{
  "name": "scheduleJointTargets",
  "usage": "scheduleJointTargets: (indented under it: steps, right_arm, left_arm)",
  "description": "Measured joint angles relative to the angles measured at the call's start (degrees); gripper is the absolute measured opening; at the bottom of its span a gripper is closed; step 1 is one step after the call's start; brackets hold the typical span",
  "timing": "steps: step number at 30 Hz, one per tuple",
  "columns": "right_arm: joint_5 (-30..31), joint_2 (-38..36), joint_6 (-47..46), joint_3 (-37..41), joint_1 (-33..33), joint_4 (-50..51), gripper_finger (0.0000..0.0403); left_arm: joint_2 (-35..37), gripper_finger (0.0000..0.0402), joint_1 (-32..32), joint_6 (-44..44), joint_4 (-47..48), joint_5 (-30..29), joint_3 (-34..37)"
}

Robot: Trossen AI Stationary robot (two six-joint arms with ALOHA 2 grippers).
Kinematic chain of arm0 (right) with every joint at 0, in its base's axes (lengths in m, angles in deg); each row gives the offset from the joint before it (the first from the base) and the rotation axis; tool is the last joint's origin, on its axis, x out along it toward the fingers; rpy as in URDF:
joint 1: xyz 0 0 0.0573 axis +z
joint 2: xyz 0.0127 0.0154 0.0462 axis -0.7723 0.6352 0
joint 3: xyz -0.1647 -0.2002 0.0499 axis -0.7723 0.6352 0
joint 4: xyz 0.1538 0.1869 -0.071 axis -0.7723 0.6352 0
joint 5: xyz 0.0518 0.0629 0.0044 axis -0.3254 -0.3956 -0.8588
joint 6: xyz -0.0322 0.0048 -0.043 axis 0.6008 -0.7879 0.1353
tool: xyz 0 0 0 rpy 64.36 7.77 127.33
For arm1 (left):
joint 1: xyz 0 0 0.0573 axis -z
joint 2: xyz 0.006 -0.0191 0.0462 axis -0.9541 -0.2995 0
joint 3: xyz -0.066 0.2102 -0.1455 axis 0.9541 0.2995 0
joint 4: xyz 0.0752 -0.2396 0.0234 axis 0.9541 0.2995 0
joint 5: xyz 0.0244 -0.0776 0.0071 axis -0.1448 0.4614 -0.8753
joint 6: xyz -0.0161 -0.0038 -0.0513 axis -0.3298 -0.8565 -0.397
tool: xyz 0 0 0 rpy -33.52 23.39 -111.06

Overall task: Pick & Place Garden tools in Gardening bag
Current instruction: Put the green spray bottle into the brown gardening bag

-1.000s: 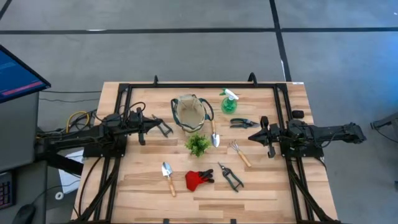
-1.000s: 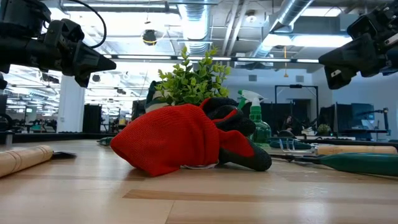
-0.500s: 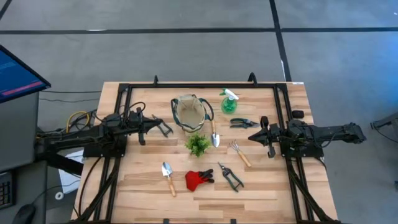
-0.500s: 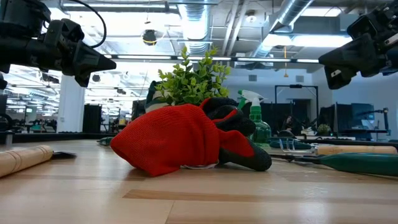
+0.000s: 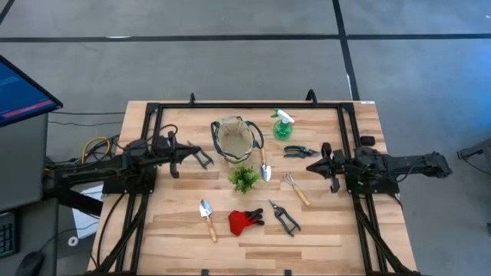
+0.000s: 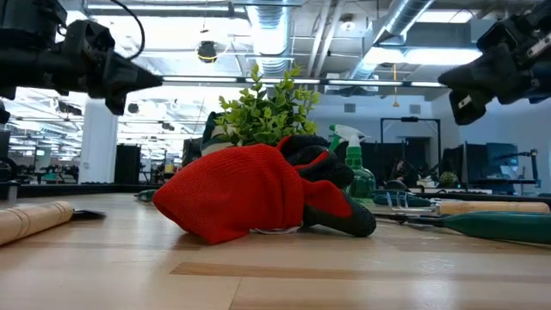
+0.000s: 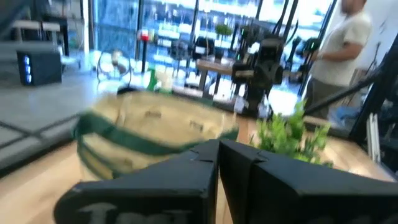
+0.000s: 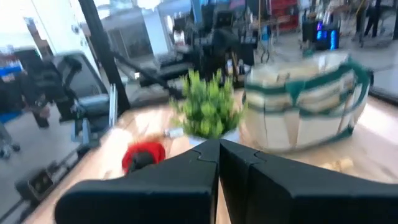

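Light wooden slatted table point(image 5: 176, 230) with black frame rails. Far centre: gardening bag point(image 5: 235, 138); spray bottle point(image 5: 281, 125) to its right. Centre: leafy plant point(image 5: 244, 179), trowel point(image 5: 265, 164), pruning shears point(image 5: 299, 152), rake point(image 5: 294, 188). Near edge: second trowel point(image 5: 208, 218), red gloves point(image 5: 245, 221), second shears point(image 5: 284, 218).

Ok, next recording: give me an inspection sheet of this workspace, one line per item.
Surface: wooden table with a black frame.
Job's things: gardening bag at the back; one trowel beside it, another trowel at the front; spray bottle, pruning shears, hand rake, second shears, red gloves, all lying outside the bag.
Clutter: small plant mid-table.
Grippers: left gripper and right gripper both shut, empty, above the table.
Cables: yellow and black cables off the left edge.
Surroundings: monitor at left; a person beyond the table.
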Motion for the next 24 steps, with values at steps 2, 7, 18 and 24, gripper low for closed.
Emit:
scheduleJointTargets:
  steps: [2, 7, 18, 24]
  right_arm:
    - [0.0, 0.02, -0.08, -0.43, -0.1, -0.5, 0.0]
    - [1.19, 0.03, 2.46, -3.12, -0.08, -1.44, 0.0]
    - [4.79, 5.59, 2.9, -8.61, -0.3, 3.25, 0.0]
    - [6.57, 12.08, 2.91, -11.91, -0.32, 3.3, 0.0]
  left_arm:
    - [0.01, 0.0002, 0.0, 0.0, -3.72, 0.0, 0.0]
    - [-0.08, 0.0002, 0.0, -2.41, -6.67, -0.05, -0.82]
    - [-13.79, 0.0002, 0.0, -8.57, -6.46, -0.13, -8.18]
    - [-23.51, 0.0002, 0.02, -8.59, -6.45, 0.72, -13.87]
